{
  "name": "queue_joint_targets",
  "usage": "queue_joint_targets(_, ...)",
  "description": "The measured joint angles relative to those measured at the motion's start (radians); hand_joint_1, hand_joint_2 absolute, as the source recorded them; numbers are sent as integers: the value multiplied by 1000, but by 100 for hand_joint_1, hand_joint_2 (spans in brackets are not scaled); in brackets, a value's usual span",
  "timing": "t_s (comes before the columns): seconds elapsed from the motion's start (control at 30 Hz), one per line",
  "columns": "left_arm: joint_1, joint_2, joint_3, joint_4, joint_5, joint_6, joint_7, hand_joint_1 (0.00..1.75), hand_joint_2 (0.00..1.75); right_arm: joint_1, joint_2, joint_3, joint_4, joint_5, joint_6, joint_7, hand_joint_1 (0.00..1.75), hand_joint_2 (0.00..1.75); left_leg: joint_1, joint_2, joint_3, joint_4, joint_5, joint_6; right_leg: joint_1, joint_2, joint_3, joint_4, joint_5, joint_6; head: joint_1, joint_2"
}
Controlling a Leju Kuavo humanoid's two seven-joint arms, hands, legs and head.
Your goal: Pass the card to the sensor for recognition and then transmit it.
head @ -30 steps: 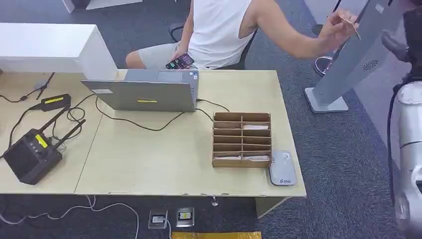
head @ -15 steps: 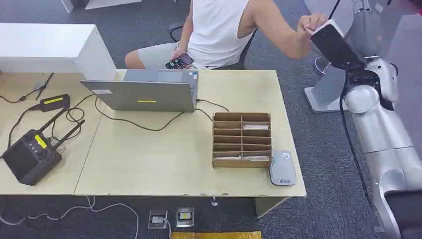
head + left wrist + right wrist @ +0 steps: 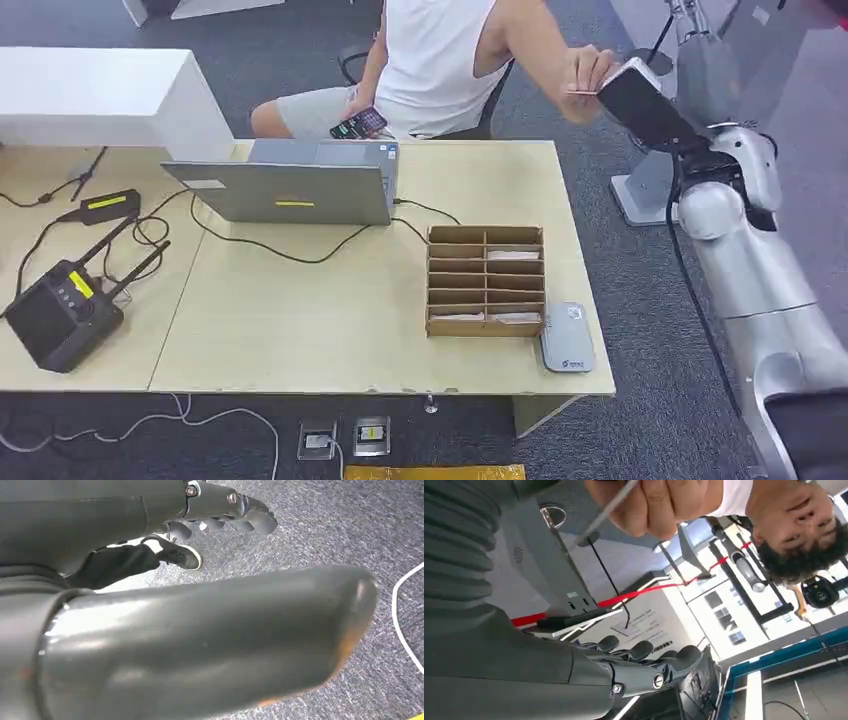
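Note:
A person seated behind the table pinches the thin white card (image 3: 582, 92) in a raised hand (image 3: 586, 68). In the right wrist view that card (image 3: 610, 506) is edge-on between the person's fingers. My right hand (image 3: 628, 86) is lifted at the end of its dark forearm, just right of the card. Its fingers (image 3: 649, 656) are spread and hold nothing. The grey sensor stand (image 3: 706, 62) rises behind my right arm. My left hand (image 3: 200, 630) hangs over the carpet with nothing in it.
On the wooden table (image 3: 330, 320) stand a cardboard card organizer (image 3: 486, 280), a grey flat device (image 3: 567, 340), a laptop (image 3: 290, 182) with cables and a black controller (image 3: 60, 312). The person's other hand holds a phone (image 3: 362, 123). The stand's base (image 3: 645, 198) is on the carpet.
My right arm swung in from the right edge and moved toward the person. The person's hand brought the card left and down, away from the sensor stand.

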Motion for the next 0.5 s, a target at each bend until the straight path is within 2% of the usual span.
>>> queue_joint_targets(0.5, 0, 5, 0, 0, -3, 0, 0, 0, 0, 7, -3, 10, -26, 2, 45, 4, 175, 175, 0, 0, 0, 0, 0, 0, 0, 0, 0, 0, 0, 0, 0, 0)
